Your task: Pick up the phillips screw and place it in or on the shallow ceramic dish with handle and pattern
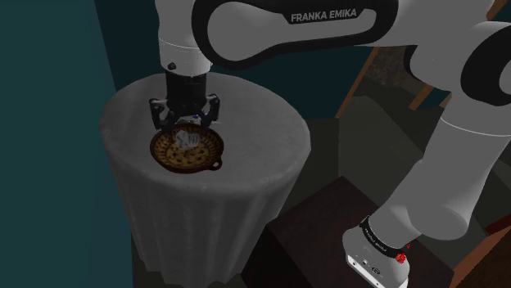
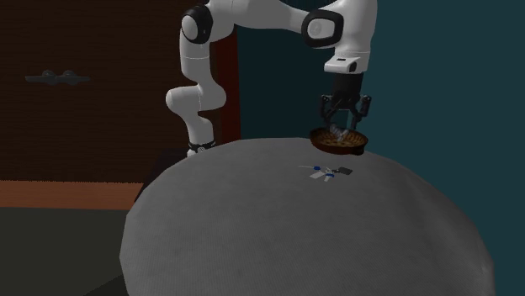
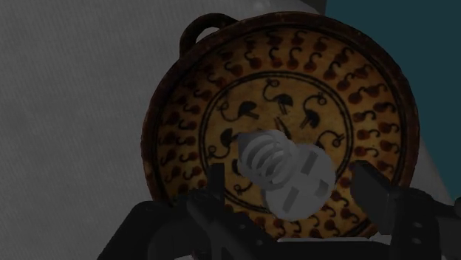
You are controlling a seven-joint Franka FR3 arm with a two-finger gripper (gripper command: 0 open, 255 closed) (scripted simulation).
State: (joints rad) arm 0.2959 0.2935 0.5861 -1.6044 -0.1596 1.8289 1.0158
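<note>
The white phillips screw (image 3: 284, 171), with a threaded shank and cross-slotted head, lies over the middle of the shallow brown dish (image 3: 177, 111) with its dark painted pattern and loop handle. My gripper (image 3: 293, 179) is open directly above the dish, a finger on each side of the screw and neither touching it. In the shoulder view the gripper (image 1: 187, 124) hangs just above the dish (image 1: 164, 155), with the screw (image 1: 187, 140) inside the rim. The second exterior view has the gripper (image 2: 343, 118) over the dish (image 2: 338, 145) at the table's far edge.
The dish sits on a round table draped in grey cloth (image 1: 246, 123). A small blue and white object (image 2: 324, 172) lies on the cloth nearer the second exterior camera. A dark brown box (image 1: 327, 221) and wooden framework (image 1: 385, 74) stand beside the table.
</note>
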